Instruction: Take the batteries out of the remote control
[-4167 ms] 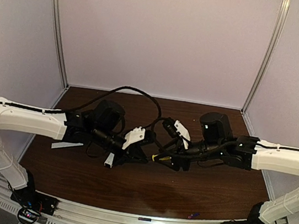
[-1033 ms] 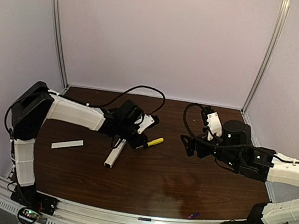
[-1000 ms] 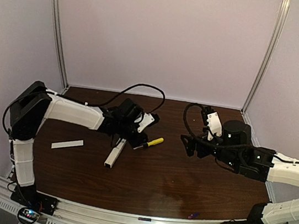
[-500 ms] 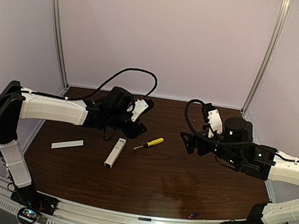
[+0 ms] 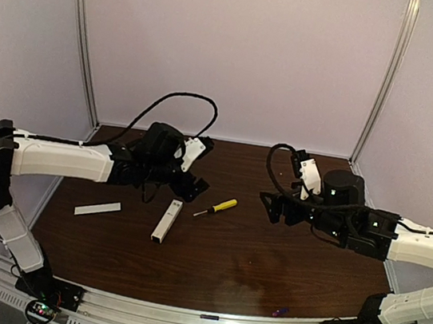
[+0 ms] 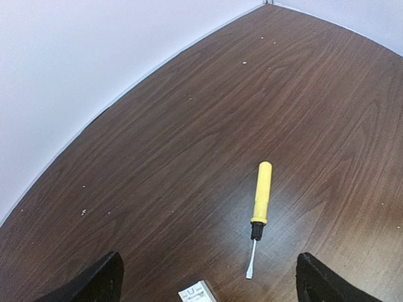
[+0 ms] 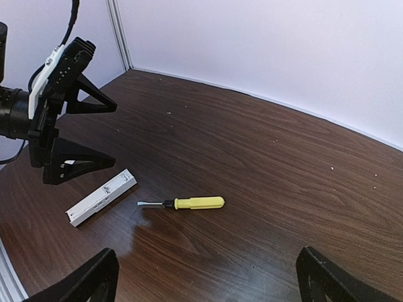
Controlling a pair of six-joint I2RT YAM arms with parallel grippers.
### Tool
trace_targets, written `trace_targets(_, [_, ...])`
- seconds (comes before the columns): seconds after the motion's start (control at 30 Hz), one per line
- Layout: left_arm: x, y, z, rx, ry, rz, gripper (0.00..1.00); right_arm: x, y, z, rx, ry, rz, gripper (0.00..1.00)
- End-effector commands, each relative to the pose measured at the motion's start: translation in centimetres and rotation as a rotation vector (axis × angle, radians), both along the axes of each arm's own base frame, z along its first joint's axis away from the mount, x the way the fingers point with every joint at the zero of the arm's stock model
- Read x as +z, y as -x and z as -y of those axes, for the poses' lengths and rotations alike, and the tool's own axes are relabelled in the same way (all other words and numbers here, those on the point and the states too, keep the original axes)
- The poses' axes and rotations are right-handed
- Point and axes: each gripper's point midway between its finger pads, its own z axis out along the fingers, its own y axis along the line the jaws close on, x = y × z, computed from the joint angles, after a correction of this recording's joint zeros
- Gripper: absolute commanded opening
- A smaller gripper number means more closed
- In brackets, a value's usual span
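Currently left end effector (image 5: 203, 162) and right end effector (image 5: 269, 206) gape empty; left is drawing back from the remote (image 5: 165, 221), centre frame.

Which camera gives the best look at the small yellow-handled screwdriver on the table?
The left wrist view: the yellow-handled screwdriver lies whole and largest there. The right wrist view shows it whole but smaller; the top view, tiny.

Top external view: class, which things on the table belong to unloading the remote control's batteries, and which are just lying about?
Belong to the job: remote control; tiny blue-purple battery near the front edge; thin white strip, likely the cover; yellow-handled screwdriver, loose beside the remote control.
Lying about: nothing that I can see.
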Motion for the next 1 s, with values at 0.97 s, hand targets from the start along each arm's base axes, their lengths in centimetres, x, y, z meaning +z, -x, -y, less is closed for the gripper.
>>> trace_targets(0.97, [0.0,-3.8,-30.8,0.927,-0.169,0.449,0.97,-3.6,-4.2,2.2,-0.298,0.162,-0.100,1.00])
